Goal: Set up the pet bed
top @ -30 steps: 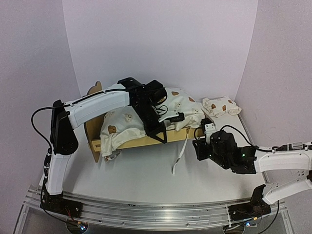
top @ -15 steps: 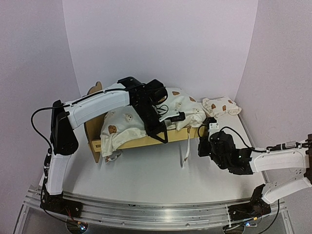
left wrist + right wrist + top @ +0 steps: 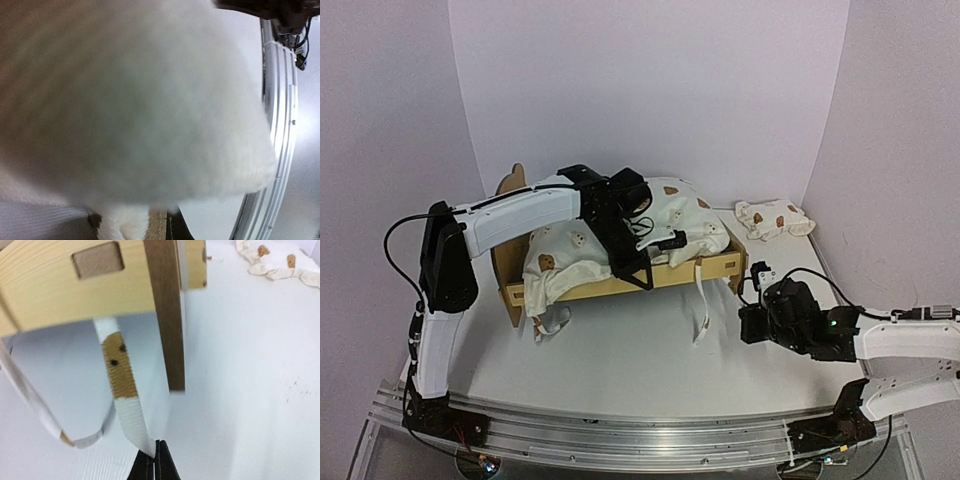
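Overhead, we found the pet bed (image 3: 595,287) on the white bench (image 3: 620,370), left of centre. Its bear-eared headboard (image 3: 508,190) stood at the left end. The cream, bear-printed mattress cushion (image 3: 685,215) lay bunched on the frame, with its left corner spilling over the near rail. A short tie loop (image 3: 548,325) dangled from that corner to the bench.

The left arm reached across the cushion. Its left end effector (image 3: 642,275) pointed down at the cushion's near edge with fingers drawn almost together, pinching the fabric. In the left wrist view, blurred cream cloth (image 3: 140,110) filled nearly the whole frame, and we saw only the dark fingertips at the bottom edge.

Further right, a tie strap (image 3: 700,300) hung from the near rail, its free end lying on the bench. The right wrist view showed this strap (image 3: 120,370) below the plywood rail, beside the brown edge of the footboard (image 3: 167,315). The right end effector (image 3: 748,325) sat low over the bench near the foot of the bed, and its fingers were pressed fully together (image 3: 154,465). The strap's tip appeared just above them in the wrist view, but overhead the two lay apart.

At far right, a small matching pillow (image 3: 775,218) rested on the bench against the back wall, well apart from the bed.
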`<state>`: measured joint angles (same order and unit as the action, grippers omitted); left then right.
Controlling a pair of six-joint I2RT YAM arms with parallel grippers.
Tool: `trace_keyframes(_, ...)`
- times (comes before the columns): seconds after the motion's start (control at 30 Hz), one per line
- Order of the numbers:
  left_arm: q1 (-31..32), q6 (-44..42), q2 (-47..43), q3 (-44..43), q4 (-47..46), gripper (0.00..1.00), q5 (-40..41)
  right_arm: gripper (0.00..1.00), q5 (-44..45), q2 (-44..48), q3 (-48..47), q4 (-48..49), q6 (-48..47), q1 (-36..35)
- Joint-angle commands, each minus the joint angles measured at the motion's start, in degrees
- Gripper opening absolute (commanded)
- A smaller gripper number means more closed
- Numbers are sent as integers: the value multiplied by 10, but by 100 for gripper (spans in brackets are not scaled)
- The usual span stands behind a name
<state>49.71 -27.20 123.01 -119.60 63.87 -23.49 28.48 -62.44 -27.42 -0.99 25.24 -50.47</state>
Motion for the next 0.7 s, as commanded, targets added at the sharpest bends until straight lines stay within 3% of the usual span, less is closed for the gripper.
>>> trace_keyframes(0.0,-31,-92,-101,51,-151,0,76,0,-143,11,-9,-120,16,1)
trace_keyframes(0.3,-48,-186,-92,213,-255,0,121,0,-263,-120,-65,-106,2,-1)
trace_keyframes(0.5,-57,-231,-90,279,-294,0,142,0,-322,-135,-91,-113,-14,-2)
trace_keyframes(0.53,-57,-233,-93,283,-295,4,138,0,-329,-134,-96,-120,-14,-2)
trace_keyframes(0.67,-57,-233,-115,284,-282,38,101,0,-372,-133,-131,-148,-3,-2)
